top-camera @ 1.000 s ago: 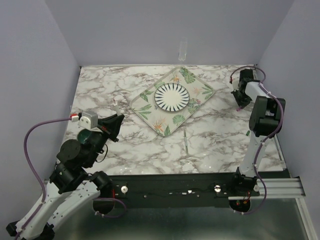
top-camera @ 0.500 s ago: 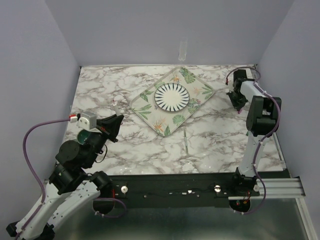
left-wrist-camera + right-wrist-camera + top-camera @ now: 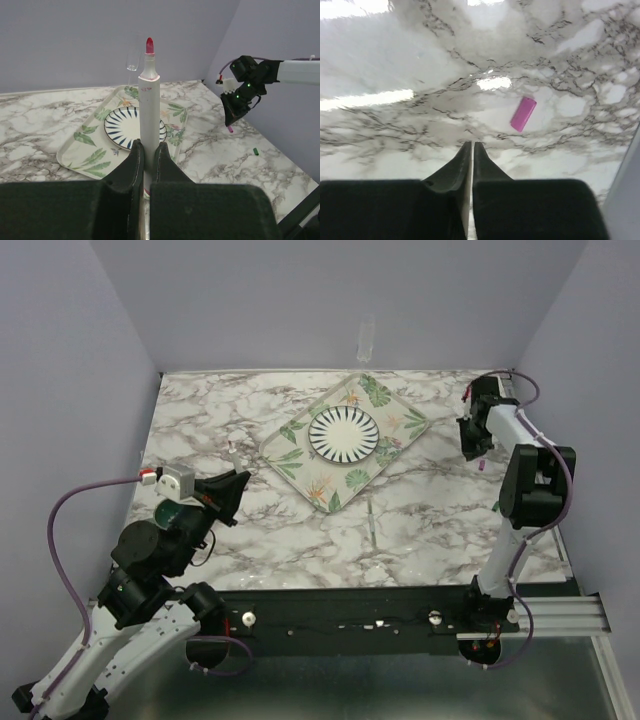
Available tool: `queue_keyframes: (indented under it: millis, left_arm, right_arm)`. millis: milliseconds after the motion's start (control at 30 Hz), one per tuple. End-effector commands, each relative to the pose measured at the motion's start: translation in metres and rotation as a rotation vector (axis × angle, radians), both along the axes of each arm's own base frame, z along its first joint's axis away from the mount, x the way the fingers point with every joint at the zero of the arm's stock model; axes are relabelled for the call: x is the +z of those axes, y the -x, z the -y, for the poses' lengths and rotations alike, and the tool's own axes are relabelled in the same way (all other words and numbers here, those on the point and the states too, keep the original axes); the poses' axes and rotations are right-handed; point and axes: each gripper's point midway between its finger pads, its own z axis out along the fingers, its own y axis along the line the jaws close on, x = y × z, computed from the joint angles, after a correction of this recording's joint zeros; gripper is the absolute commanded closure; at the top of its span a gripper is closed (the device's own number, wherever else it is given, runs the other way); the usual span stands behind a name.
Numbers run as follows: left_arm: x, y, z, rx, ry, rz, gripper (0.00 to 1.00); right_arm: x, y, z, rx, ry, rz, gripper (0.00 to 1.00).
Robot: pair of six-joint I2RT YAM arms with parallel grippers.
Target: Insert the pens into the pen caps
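Note:
My left gripper (image 3: 148, 145) is shut on a white pen (image 3: 149, 100) and holds it upright, its red tip uncapped at the top. In the top view this gripper (image 3: 234, 483) hangs over the table's left side. A pink cap (image 3: 523, 114) lies flat on the marble, just ahead and to the right of my right gripper (image 3: 471, 143), whose jaws are shut with nothing between them. From above, the right gripper (image 3: 472, 450) hovers at the far right, with the pink cap (image 3: 481, 466) just beside it. A second pen (image 3: 372, 520) lies on the table's middle. A green cap (image 3: 495, 506) lies near the right edge.
A leaf-patterned tray (image 3: 400, 425) carrying a striped plate (image 3: 343, 433) lies diagonally at the back centre. A clear object hangs on the back wall. Purple walls close in the table on three sides.
The right gripper swung a little left and back, its fingertips moving left, away from the pink cap. The left arm and its pen have stayed still.

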Motion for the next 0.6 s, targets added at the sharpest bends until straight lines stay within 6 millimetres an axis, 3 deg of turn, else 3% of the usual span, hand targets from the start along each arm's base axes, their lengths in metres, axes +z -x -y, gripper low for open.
queue_keyframes:
  millis: [0, 167, 267, 567]
  left_arm:
    - [0.006, 0.005, 0.006, -0.041, 0.031, 0.023, 1.0]
    - [0.005, 0.008, 0.007, -0.05, 0.03, 0.021, 1.0]
    - [0.004, 0.009, 0.008, -0.057, 0.026, 0.02, 1.0]
    - [0.002, 0.007, 0.01, -0.055, 0.015, 0.011, 1.0]
  right_arm:
    - [0.004, -0.007, -0.01, -0.488, -0.208, 0.045, 0.83]
    - [-0.018, 0.007, 0.007, -0.564, -0.145, 0.005, 0.78]
    - [-0.025, 0.005, 0.015, -0.592, -0.137, 0.024, 0.66]
    - [-0.016, -0.001, 0.041, -0.614, -0.014, 0.038, 0.57]
